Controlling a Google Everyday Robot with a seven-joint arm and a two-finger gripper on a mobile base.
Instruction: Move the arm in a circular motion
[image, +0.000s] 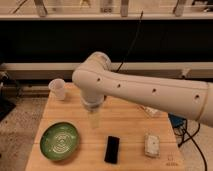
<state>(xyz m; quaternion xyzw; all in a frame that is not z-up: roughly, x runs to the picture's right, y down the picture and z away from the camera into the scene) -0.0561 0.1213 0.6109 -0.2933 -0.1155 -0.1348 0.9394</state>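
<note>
Arm (150, 92): stretched from the right across bench (127, 125), elbow over its middle.
Gripper (94, 119): hung below elbow, pointed down at bench; state not discernible.
Green plate (60, 141): lay front left.

Lab-like workroom: wooden table (127, 125), dark shelving (50, 42) with a cable (131, 42) behind, speckled floor (15, 131), claw (94, 119) above the table.

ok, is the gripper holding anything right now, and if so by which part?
Nothing visibly held. The gripper hangs at the tip of the arm over the wooden table, apart from the cup, green plate and black slab.
</note>
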